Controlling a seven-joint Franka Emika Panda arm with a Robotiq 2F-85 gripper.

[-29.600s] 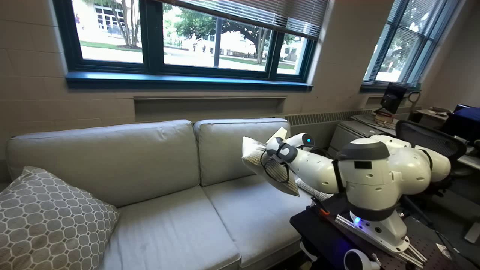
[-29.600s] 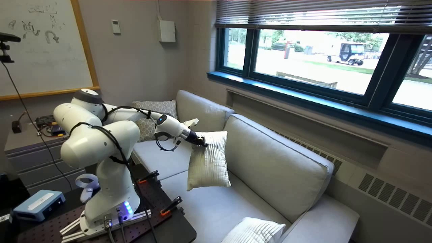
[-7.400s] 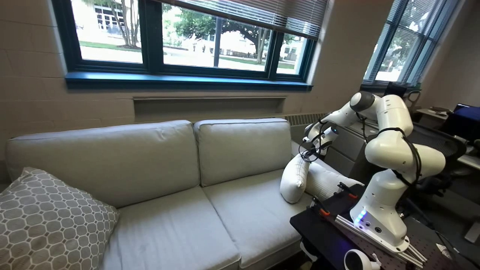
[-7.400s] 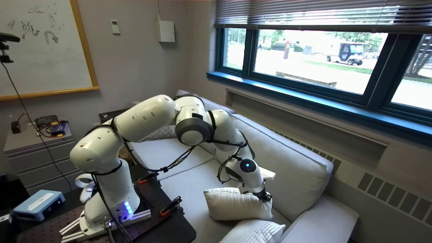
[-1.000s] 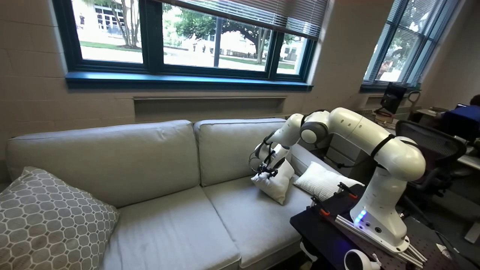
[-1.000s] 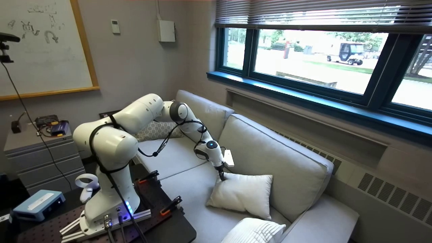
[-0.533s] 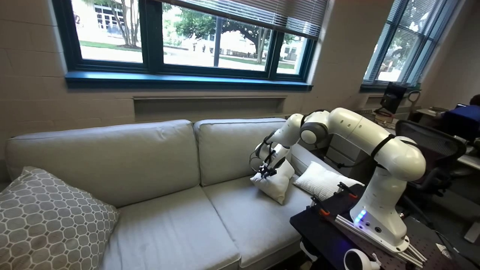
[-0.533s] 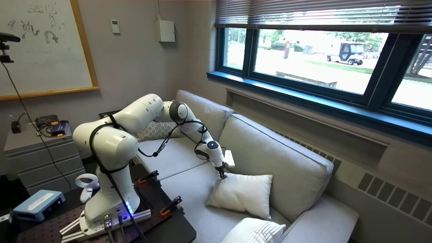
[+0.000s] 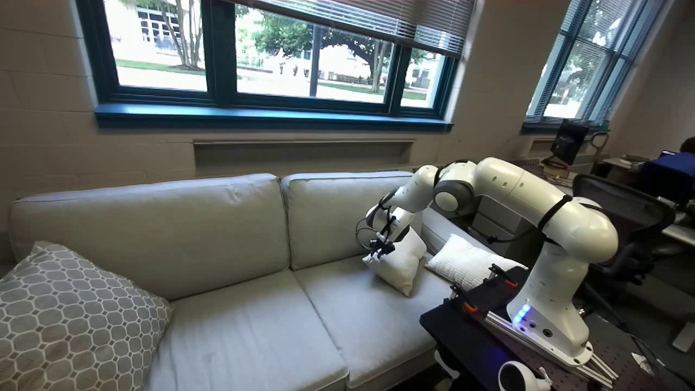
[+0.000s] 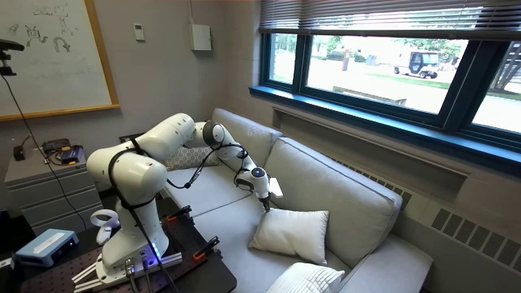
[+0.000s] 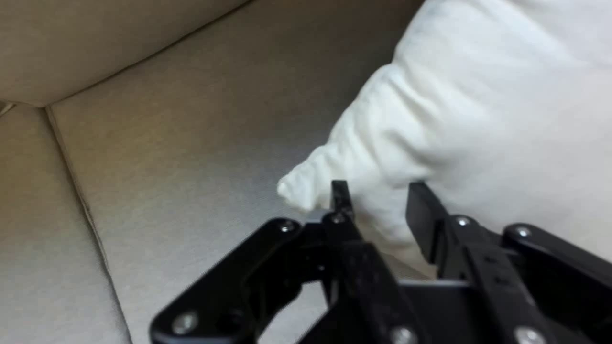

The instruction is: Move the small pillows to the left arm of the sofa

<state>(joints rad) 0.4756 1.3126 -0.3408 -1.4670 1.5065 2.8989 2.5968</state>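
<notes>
- Apparently the step in hand was a corner hold on the plain pillow (image 10: 292,236), which lay on the sofa (image 9: 233,331) near the left arm (image 10: 397,260), not up on it; whether taking or releasing was meant could not be told.
- The gripper (image 11: 378,196) hung at the pillow corner farthest from the left arm, jaws part-way apart, no cloth seen pinched between them.
- Whether it touched the cover could not be made out.
- The ribbed pillow (image 10: 307,280) lay just beside the left arm, down on the sofa too.
- To grip well, the jaws needed to straddle that corner and go down for a deep bite; the bare tip would likely have slipped.
- A lift clear of the sofa, before any travel toward the left arm, was safer than a drag, which might have shoved the ribbed pillow.
- Were the aim to let go, a straight rise with jaws spread wider would have spared the cover a snag.
</notes>
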